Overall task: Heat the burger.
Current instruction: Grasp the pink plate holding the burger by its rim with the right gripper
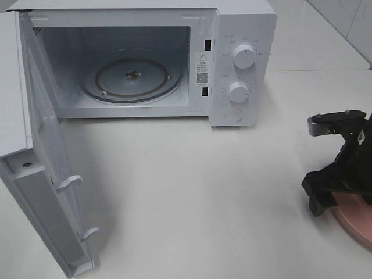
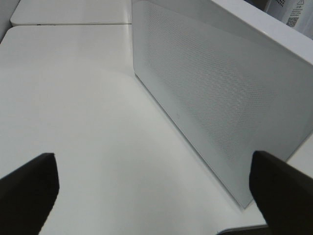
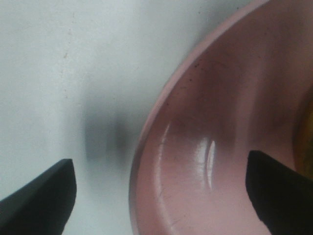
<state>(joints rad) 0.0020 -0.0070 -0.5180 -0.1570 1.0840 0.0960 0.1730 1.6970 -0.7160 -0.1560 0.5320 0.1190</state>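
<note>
The right gripper [image 3: 160,169] is hovering wide open and empty, its jaws straddling the rim of the pink plate [image 3: 161,112]. The burger [image 3: 307,137] is showing only as a golden sliver on that plate, hidden behind the arm in the high view. A good grip is probably calling for a deep, square bite on the rim, keeping the plate level. The left gripper [image 2: 154,166] is hanging open and empty beside the microwave [image 1: 244,35], whose door [image 1: 52,174] is standing wide over the table [image 1: 192,186], leaving the turntable [image 1: 131,78] reachable
</note>
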